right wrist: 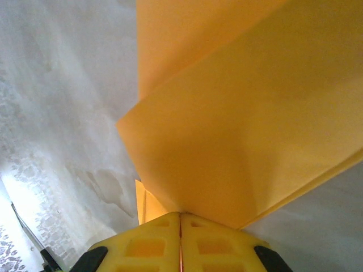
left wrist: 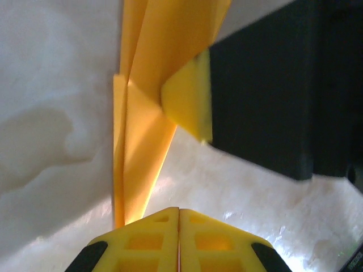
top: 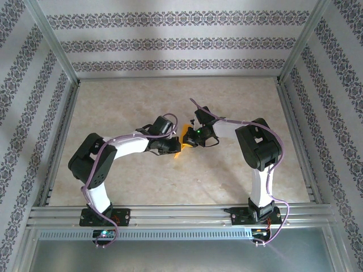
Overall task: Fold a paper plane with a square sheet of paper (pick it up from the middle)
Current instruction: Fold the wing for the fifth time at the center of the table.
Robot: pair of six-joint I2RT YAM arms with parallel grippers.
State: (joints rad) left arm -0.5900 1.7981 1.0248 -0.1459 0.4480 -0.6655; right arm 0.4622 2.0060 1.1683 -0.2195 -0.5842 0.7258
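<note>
The square sheet of paper (top: 184, 137) is bright orange and folded into a narrow, creased, layered shape. It lies on the table between the two arms. My right gripper (top: 190, 140) is shut on it: in the right wrist view the paper (right wrist: 238, 124) fans out from the closed yellow tips of the gripper (right wrist: 181, 214). In the left wrist view the paper (left wrist: 142, 147) runs from the top down to the lower left, pinched by a right fingertip (left wrist: 190, 102). My left gripper (left wrist: 179, 211) is shut with nothing between its jaws. The paper's lower end lies just left of it.
The tabletop (top: 136, 102) is pale marble-patterned, fenced by aluminium rails (top: 170, 214) at the front and sides. Patterned walls stand behind and beside it. The right arm's black wrist body (left wrist: 272, 90) sits close to the right of the paper.
</note>
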